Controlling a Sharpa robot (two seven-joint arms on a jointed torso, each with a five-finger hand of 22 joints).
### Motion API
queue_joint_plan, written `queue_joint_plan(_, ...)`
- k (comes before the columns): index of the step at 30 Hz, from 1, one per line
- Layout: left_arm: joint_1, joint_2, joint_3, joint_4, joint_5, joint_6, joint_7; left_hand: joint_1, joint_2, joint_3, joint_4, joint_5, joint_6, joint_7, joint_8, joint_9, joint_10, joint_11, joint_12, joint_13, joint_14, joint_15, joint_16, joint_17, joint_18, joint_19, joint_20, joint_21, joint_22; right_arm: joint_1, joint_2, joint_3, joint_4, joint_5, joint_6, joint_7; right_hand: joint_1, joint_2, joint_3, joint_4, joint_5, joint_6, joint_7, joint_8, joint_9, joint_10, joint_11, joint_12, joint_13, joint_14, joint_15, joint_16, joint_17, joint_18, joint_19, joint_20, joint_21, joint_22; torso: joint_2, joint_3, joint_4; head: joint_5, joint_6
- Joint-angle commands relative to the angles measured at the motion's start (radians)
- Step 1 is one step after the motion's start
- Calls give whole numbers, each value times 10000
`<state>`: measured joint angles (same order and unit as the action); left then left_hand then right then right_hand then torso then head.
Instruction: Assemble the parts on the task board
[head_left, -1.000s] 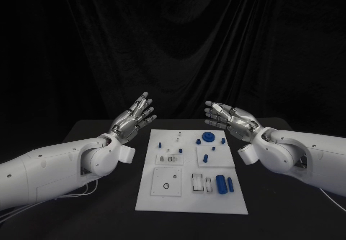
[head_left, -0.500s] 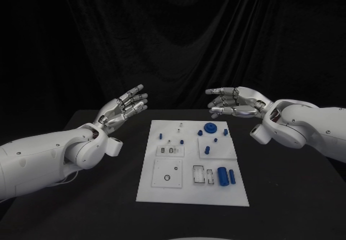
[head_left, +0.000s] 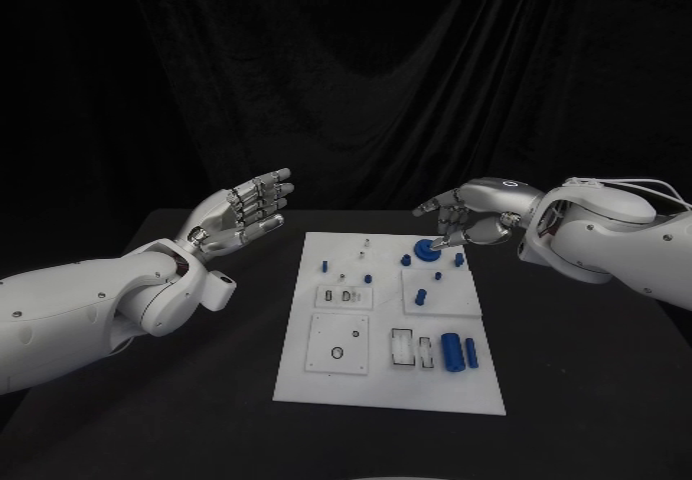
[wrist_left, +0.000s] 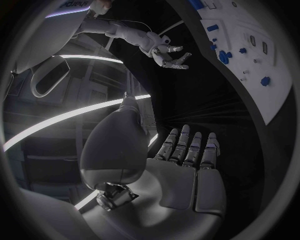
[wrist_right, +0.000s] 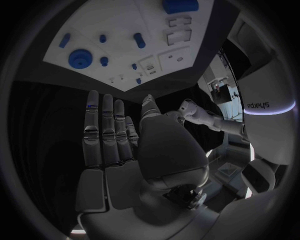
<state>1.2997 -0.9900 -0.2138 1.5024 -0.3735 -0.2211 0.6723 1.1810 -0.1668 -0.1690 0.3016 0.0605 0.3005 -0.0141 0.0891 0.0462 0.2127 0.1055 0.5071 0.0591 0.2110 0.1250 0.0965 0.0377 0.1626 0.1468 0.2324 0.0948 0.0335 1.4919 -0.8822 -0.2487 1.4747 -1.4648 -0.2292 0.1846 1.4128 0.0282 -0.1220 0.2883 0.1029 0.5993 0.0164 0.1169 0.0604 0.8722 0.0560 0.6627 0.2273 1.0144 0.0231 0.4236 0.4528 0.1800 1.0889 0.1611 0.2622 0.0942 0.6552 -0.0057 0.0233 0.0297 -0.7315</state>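
Head view: the white rectangular task board sits flat in the middle of the black table, with both arms up off the surface.
Left hand: the silver many-fingered left hand is raised off to the board's left, well apart from it, fingers straight and close together, nothing in it. The left wrist view shows the same flat palm.
Right hand: the silver right hand hangs over the board's far right corner, fingers angled down toward the round blue gear-like part, loosely apart and holding nothing. Can't really tell if a fingertip touches that part.
Parts: small blue pegs are dotted over the far half, and 2 blue cylinders lie side by side near the front right, just beside small rectangular cut-outs.
Right wrist view: the round blue part lies on the board beyond the straight fingers.
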Motion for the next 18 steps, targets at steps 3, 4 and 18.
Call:
queue_joint_plan(3,125,8,9,98,-459,-315,533,-11,344,243,-13,178,143,31,38,-21,43,53,2,-12,-47,-40,-48,0,157,-53,-54,-69,-1,404,-15,15,81,-2737,205,-856,-113,-290,888,-15,141,786,-99,-59,58,990,-310,1032,1107,815,-297,1486,1494,-23,906,-362,687,543,212,-34,155,-115,16)
queue_joint_plan(4,147,14,9,106,-464,-307,534,-19,490,334,-18,246,147,37,30,-29,36,53,-4,-14,-47,-34,-54,0,157,-51,-50,-66,2,556,34,15,58,-2860,293,-896,-160,-292,981,-21,148,1010,-166,-48,87,1224,-367,1201,1351,1012,-352,1760,1777,-26,1093,-418,900,722,237,-56,186,-180,6)
queue_joint_plan(18,212,157,9,101,-475,-233,587,-28,1167,644,-51,824,174,61,-19,-44,27,100,-10,-16,16,42,-53,8,151,-30,15,-40,14,720,523,14,-384,-3087,1091,-1003,-179,-569,1826,-88,725,2883,-199,23,676,4511,-827,5038,7535,4195,-799,8158,8209,-697,2057,-1060,7727,8105,346,-123,263,-383,29)
